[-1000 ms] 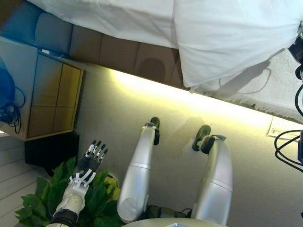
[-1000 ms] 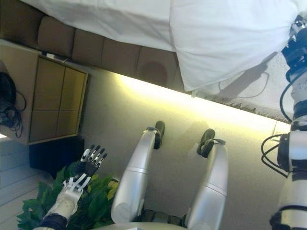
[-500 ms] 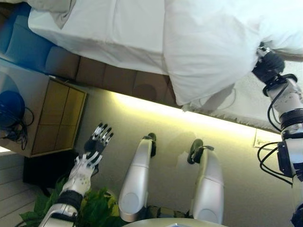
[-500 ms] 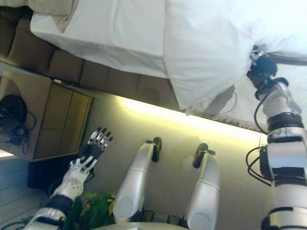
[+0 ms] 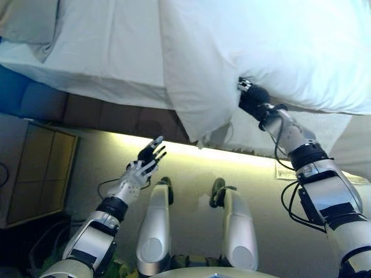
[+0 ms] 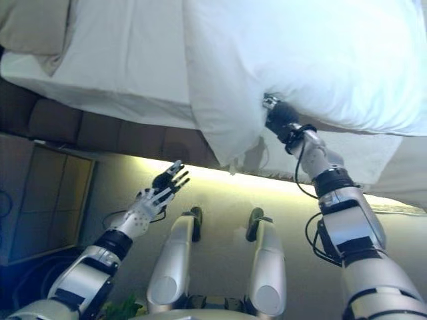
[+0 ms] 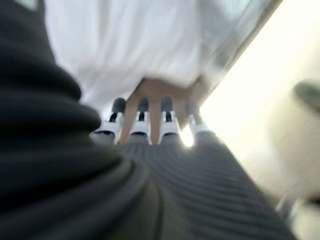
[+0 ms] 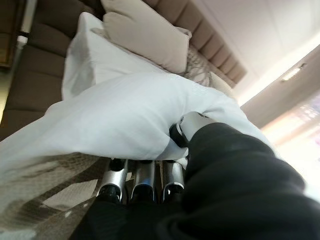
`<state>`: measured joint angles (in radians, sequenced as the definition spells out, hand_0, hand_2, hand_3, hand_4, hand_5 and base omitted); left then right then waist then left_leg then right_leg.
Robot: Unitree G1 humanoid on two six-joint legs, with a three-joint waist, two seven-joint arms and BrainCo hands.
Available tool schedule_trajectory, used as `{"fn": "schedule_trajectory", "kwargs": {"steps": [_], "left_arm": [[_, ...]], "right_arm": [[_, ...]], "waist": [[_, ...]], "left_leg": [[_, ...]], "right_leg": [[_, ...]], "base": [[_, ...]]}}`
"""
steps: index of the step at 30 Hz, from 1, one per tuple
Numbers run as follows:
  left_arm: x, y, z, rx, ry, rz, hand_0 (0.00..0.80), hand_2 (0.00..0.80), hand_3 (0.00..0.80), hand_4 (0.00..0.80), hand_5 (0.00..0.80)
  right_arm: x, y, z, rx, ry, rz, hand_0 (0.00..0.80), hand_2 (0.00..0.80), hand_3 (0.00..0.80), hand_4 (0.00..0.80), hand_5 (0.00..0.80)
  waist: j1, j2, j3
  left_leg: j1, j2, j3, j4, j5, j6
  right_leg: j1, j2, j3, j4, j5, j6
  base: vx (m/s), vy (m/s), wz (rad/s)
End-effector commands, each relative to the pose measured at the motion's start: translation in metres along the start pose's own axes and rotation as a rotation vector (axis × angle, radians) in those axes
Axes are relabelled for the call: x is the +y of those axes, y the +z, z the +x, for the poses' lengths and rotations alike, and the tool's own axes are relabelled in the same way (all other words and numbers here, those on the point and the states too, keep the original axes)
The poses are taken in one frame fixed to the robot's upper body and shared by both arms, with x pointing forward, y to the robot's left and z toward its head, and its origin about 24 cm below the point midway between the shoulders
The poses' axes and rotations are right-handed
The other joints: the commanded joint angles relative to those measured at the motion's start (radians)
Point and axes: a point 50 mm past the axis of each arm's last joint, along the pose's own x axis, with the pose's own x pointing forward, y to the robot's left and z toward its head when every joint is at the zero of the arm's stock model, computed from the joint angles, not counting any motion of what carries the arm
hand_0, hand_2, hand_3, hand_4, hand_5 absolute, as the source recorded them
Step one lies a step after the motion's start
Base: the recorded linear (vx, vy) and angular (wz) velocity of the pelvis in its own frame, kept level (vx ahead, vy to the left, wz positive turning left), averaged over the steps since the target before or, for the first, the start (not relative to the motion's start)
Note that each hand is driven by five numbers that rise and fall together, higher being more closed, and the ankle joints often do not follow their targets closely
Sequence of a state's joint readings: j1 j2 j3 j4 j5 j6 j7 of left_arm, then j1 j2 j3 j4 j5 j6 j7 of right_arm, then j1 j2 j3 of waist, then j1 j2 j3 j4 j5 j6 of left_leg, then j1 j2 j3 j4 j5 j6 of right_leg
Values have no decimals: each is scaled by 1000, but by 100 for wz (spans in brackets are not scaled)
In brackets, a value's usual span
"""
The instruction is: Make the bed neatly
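Observation:
The bed (image 5: pixel 104 63) has a white sheet, and a white duvet (image 5: pixel 261 40) bulges over its near side, one corner hanging down (image 5: pixel 194 119). My right hand (image 5: pixel 253 99) is up at the duvet's lower edge. In the right wrist view its fingers (image 8: pixel 144 180) curl under the duvet (image 8: pixel 115 120) and the thumb presses on top. My left hand (image 5: pixel 148 159) is open with fingers spread, in the air below the bed's side and left of the hanging corner, touching nothing. In the left wrist view its straight fingers (image 7: pixel 142 117) point at the sheet.
A beige pillow (image 5: pixel 26 23) lies at the head of the bed; it also shows in the right wrist view (image 8: pixel 145 37). The brown padded bed base (image 5: pixel 98 113) has a light strip beneath it. A wooden bedside cabinet (image 5: pixel 29 168) stands to the left.
The camera has tilted up toward the bed. My right hand came in from the right to the duvet's edge and holds it. My left hand rose from near the plant toward the bed's side.

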<state>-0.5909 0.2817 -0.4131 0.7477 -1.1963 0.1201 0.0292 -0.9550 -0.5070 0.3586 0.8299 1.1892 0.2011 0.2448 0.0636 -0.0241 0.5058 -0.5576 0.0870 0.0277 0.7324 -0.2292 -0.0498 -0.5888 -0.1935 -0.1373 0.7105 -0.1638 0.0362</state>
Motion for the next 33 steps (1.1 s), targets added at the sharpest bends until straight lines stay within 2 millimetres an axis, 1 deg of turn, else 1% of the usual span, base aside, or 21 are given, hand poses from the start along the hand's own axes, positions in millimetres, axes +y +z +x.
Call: {"fn": "schedule_trajectory", "kwargs": {"steps": [1, 2, 4, 5, 6, 7, 8, 11, 13, 16, 19, 22, 25, 27, 30, 32, 33], "left_arm": [[-23, 4, 8, 39, -42, -93, 0, 0, 0, 0, 0], [-27, 0, 9, 66, -47, -145, 0, 0, 0, 0, 0], [-29, -3, 10, 86, -49, -194, 0, 0, 0, 0, 0], [-32, -11, 11, 124, -58, -298, 0, 0, 0, 0, 0], [-35, -15, 12, 150, -56, -365, 0, 0, 0, 0, 0], [-36, -18, 12, 166, -58, -394, 0, 0, 0, 0, 0], [-38, -27, 13, 204, -62, -459, 0, 0, 0, 0, 0], [-47, -40, 13, 272, -102, -639, 0, 0, 0, 0, 0], [-52, -46, 12, 305, -125, -683, 0, 0, 0, 0, 0], [-63, -57, 10, 356, -195, -709, 0, 0, 0, 0, 0], [-76, -65, 8, 394, -246, -736, 0, 0, 0, 0, 0], [-84, -65, 9, 383, -277, -783, 0, 0, 0, 0, 0], [-93, -58, 9, 354, -333, -847, 0, 0, 0, 0, 0], [-100, -52, 11, 292, -408, -905, 0, 0, 0, 0, 0], [-113, -40, 11, 209, -521, -935, 0, 0, 0, 0, 0], [-124, -34, 11, 131, -578, -966, 0, 0, 0, 0, 0], [-125, -32, 11, 97, -593, -980, 0, 0, 0, 0, 0]], "right_arm": [[50, 31, 12, -124, 183, -40, 800, 800, 800, 800, 800], [53, 33, 14, -134, 186, -35, 800, 800, 800, 800, 800], [55, 35, 15, -141, 187, -29, 800, 800, 800, 800, 800], [59, 36, 16, -144, 193, -26, 800, 800, 800, 800, 800], [63, 36, 18, -144, 203, -24, 800, 800, 800, 800, 800], [65, 36, 19, -142, 209, -24, 800, 800, 800, 800, 800], [69, 35, 20, -140, 221, -20, 800, 800, 800, 800, 800], [77, 29, 22, -136, 249, -1, 800, 800, 800, 800, 800], [79, 26, 23, -137, 260, 13, 800, 800, 800, 800, 800], [84, 20, 23, -141, 280, 41, 800, 800, 800, 800, 800], [89, 17, 23, -150, 308, 59, 800, 800, 800, 800, 800], [99, 15, 23, -164, 350, 82, 800, 800, 800, 800, 800], [110, 14, 22, -185, 387, 113, 800, 800, 800, 800, 800], [116, 13, 21, -200, 410, 141, 800, 800, 800, 800, 800], [124, 8, 17, -215, 447, 172, 800, 800, 800, 800, 800], [129, 3, 15, -221, 473, 188, 800, 800, 800, 800, 800], [129, 1, 14, -221, 480, 190, 800, 800, 800, 800, 800]], "waist": [[-9, -36, -18], [-10, -40, -13], [-12, -43, -9], [-14, -50, -2], [-16, -54, 1], [-17, -57, 4], [-18, -64, 7], [-21, -82, 11], [-21, -90, 13], [-20, -105, 13], [-21, -116, 13], [-24, -124, 13], [-30, -132, 14], [-36, -137, 14], [-46, -146, 14], [-50, -155, 14], [-51, -158, 14]], "left_leg": [[-25, 24, -6, -31, 70, 33], [-28, 24, -8, -27, 67, 34], [-27, 25, -9, -25, 65, 35], [-27, 26, -11, -20, 62, 35], [-26, 26, -12, -18, 60, 36], [-26, 26, -14, -17, 59, 36], [-24, 28, -15, -14, 56, 37], [-19, 35, -18, -9, 49, 38], [-16, 40, -19, -6, 46, 38], [-9, 46, -23, -7, 42, 39], [-6, 50, -24, -10, 40, 38], [-7, 53, -25, -8, 40, 37], [-14, 55, -25, -5, 39, 34], [-20, 57, -24, -3, 40, 33], [-25, 60, -20, -1, 38, 32], [-34, 63, -20, 7, 33, 32], [-35, 63, -20, 10, 32, 32]], "right_leg": [[55, -18, -26, -48, 45, -16], [53, -17, -26, -45, 45, -16], [55, -15, -26, -45, 43, -17], [54, -13, -25, -41, 42, -17], [55, -11, -23, -39, 40, -18], [56, -9, -22, -39, 40, -18], [56, -7, -20, -34, 37, -20], [61, -3, -21, -28, 32, -21], [66, -2, -23, -25, 29, -21], [75, 2, -28, -26, 27, -22], [82, 7, -33, -31, 26, -21], [82, 11, -33, -30, 26, -21], [77, 16, -29, -27, 25, -21], [71, 20, -25, -24, 23, -21], [63, 27, -19, -19, 20, -20], [56, 32, -18, -14, 18, -21], [55, 33, -18, -12, 17, -21]], "base": [[-40, -51, -2], [-23, -40, 0], [-5, -34, 2], [2, -43, 1], [5, -40, -2], [9, -50, -5], [10, -68, -6], [22, -95, -4], [27, -97, -4], [21, -94, -5], [10, -83, -2], [13, -72, -2], [4, -57, -6], [-5, -44, -1], [-3, -39, -2], [-4, -67, -6], [10, -64, -5]]}}
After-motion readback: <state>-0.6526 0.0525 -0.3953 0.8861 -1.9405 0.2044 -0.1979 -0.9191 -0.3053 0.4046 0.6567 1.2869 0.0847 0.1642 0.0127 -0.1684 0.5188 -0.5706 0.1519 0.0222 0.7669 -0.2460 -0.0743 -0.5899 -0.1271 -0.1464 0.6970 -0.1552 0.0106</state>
